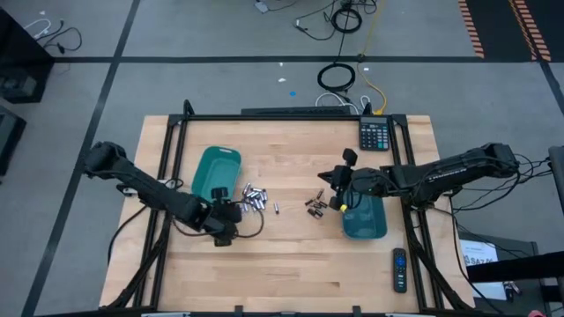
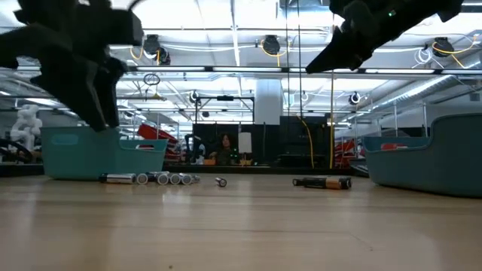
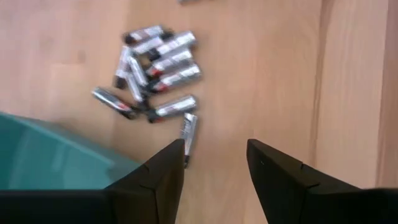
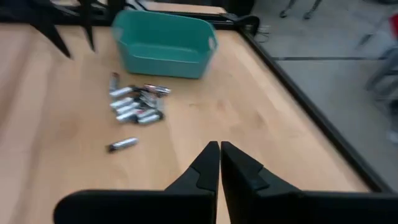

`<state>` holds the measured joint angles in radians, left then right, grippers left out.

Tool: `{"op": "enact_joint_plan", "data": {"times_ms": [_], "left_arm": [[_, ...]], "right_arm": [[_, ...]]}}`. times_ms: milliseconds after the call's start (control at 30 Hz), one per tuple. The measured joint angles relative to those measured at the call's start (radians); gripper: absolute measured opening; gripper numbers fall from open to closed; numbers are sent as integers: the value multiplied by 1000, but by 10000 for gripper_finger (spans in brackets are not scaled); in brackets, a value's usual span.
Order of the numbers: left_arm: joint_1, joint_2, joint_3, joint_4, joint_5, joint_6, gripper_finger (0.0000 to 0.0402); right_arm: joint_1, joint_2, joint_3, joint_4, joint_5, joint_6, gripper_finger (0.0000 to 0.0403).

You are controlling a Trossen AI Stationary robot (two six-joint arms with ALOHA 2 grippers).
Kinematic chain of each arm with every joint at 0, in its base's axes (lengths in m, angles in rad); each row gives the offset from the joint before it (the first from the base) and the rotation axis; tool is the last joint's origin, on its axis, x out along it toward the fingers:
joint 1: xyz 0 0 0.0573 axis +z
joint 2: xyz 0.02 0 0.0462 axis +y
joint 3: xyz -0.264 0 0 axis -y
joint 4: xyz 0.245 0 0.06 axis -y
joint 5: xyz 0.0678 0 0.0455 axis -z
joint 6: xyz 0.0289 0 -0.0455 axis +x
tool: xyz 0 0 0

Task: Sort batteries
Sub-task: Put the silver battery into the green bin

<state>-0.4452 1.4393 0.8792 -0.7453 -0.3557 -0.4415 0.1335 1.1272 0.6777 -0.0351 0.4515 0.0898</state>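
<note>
Plainly, the batteries lay in 2 loose groups on the table (image 1: 291, 273): the silvery-grey batteries (image 1: 254, 197) just beside the left teal tray (image 1: 216, 169), and the dark coppery batteries (image 1: 314, 206) just beside the right teal tray (image 1: 363, 218), with 1 stray cell (image 1: 276, 208) between them.

The left gripper (image 1: 225, 214) hung near the silvery pile, its fingers spread and empty, with the cells visible beyond the fingertips in its wrist view. The right gripper (image 1: 337, 179) sat above the table close to the right tray, its fingers pressed together with nothing visible between them.

From here, the likeliest slip seemed to be a bad pick from the crowded silver pile: cells touch and overlap, so closing fingers could catch 2 at once or roll neighbours away. Round cells could also roll toward the other group and mix the colours. The left gripper also worked close to the tray wall, which a careless descent might nudge.
</note>
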Motion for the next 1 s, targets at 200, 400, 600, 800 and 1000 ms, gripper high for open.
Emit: {"op": "enact_joint_plan", "data": {"times_ms": [200, 400, 600, 800, 1000], "left_arm": [[67, 70, 26, 5, 100, 58, 184], [170, 123, 28, 4, 197, 163, 184], [246, 159, 28, 7, 205, 237, 184], [306, 189, 28, 8, 281, 252, 179], [322, 232, 28, 34, 309, 316, 141]], "right_arm": [[22, -9, 0, -4, -61, -9, 6], [26, -7, 0, -12, -61, -23, 6], [26, -7, 0, -26, -61, -23, 6], [26, -7, 0, -52, -61, -23, 6], [33, -7, 0, -54, -61, -20, 6]]}}
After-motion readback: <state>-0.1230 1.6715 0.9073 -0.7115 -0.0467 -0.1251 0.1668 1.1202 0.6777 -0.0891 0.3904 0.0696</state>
